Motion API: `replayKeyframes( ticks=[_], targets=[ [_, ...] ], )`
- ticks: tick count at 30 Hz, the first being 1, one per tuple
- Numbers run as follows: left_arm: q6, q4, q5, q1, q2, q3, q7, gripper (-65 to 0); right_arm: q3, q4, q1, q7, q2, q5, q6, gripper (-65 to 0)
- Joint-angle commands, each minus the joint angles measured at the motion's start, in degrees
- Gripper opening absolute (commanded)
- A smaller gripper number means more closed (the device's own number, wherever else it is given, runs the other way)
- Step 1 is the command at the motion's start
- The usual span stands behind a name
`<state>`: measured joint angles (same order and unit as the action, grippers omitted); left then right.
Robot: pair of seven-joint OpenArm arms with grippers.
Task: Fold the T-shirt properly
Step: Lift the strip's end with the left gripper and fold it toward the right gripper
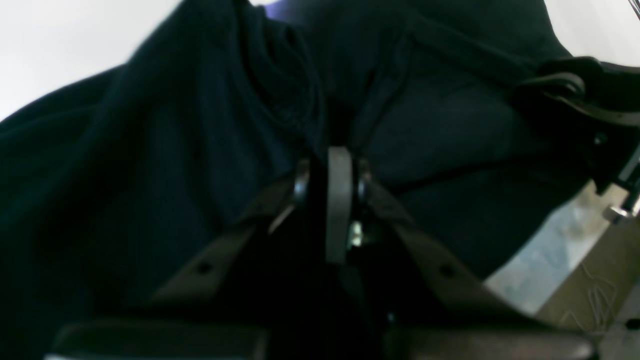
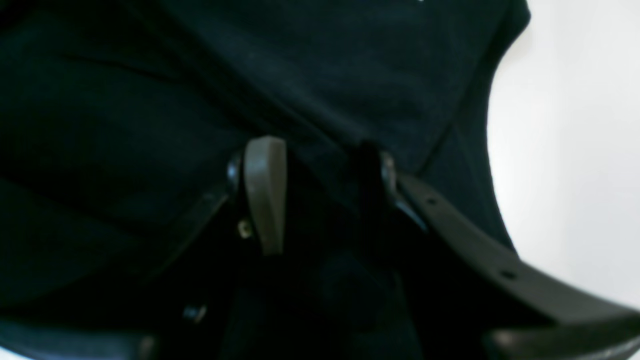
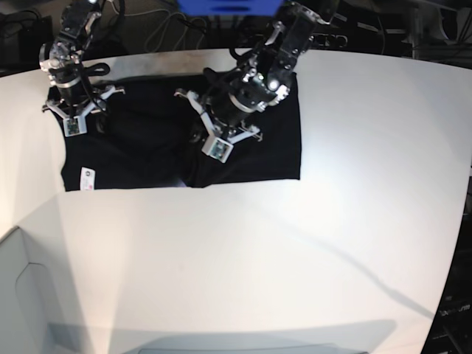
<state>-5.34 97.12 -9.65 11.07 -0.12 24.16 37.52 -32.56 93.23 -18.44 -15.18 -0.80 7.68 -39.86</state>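
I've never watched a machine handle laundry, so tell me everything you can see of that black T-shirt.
The T-shirt is plain black soft cloth, spread across the far part of the white table, wrinkled and partly bunched near its middle. A small white label shows at its near corner. The left gripper is pinched shut on a ridge of the fabric; the right gripper hangs above it with jaws apart. No print is clearly visible.

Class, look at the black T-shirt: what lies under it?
The white table shows around the T-shirt, which lies spread on it. Whatever is directly beneath is covered by cloth and cannot be seen.
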Motion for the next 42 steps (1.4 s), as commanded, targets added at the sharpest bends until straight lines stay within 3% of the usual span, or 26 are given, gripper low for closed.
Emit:
replayKeyframes(
  ticks=[1,7,8,10,14,16,20,26,31,36,39,42],
  targets=[
    [-0.15,0.86,-0.42,-0.65,0.6,0.14,-1.08,-65.0,-0.1,0.88,0.19,0.81,0.49,-0.52,-0.14,-40.2],
    [-0.15,0.77,-0.86,-1.8,0.6,0.14,-0.2,-64.6,-0.02,0.88,0.55,0.81,0.49,-0.52,-0.14,-40.2],
    [-0.15,0.77,-0.94,-1.97,0.6,0.14,0.42,-62.3,-0.02,0.88,0.9,0.81,0.49,-0.52,-0.14,-40.2],
    [-0.15,0.94,-1.03,-2.15,0.6,0.14,2.35,-53.9,-0.1,0.88,1.16,0.81,0.49,-0.52,-0.14,-40.2],
    [-0.24,4.64,-1.03,-1.71,0.69,0.23,4.02,-28.9,-0.28,0.97,1.43,0.81,0.49,-0.52,-0.14,-40.1],
    [-0.33,8.68,-1.03,-1.36,0.52,0.32,4.02,-23.6,-0.46,2.29,2.04,0.81,0.4,-0.52,-0.14,-40.1],
    [-0.24,12.64,-0.94,0.05,-1.59,-1.79,4.2,-28.1,-0.54,5.45,2.39,0.81,0.4,-0.69,-0.14,-37.1],
    [-0.24,8.86,-1.03,1.19,-5.46,-2.58,4.64,-35.5,-0.54,8.79,2.57,0.72,0.31,-0.69,-0.14,-34.0],
    [-0.59,6.4,-1.12,2.07,-5.37,-2.4,4.55,-37.4,-0.54,8.97,2.57,0.72,0.31,-0.69,-0.14,-34.0],
    [-0.59,-0.73,-1.12,-1.27,-2.3,5.42,4.2,-37.4,-0.54,8.97,2.66,0.72,0.31,-0.61,-0.14,-34.0],
    [-0.59,-3.54,-1.03,-5.75,-2.39,12.45,4.11,-37.4,-0.54,8.97,2.66,0.72,0.58,-0.52,-0.14,-34.0],
    [-0.5,-3.8,-3.41,-7.6,-1.95,13.86,4.11,-37.4,-1.33,8.88,2.74,0.72,0.84,-0.52,-0.14,-34.0]
  ],
)
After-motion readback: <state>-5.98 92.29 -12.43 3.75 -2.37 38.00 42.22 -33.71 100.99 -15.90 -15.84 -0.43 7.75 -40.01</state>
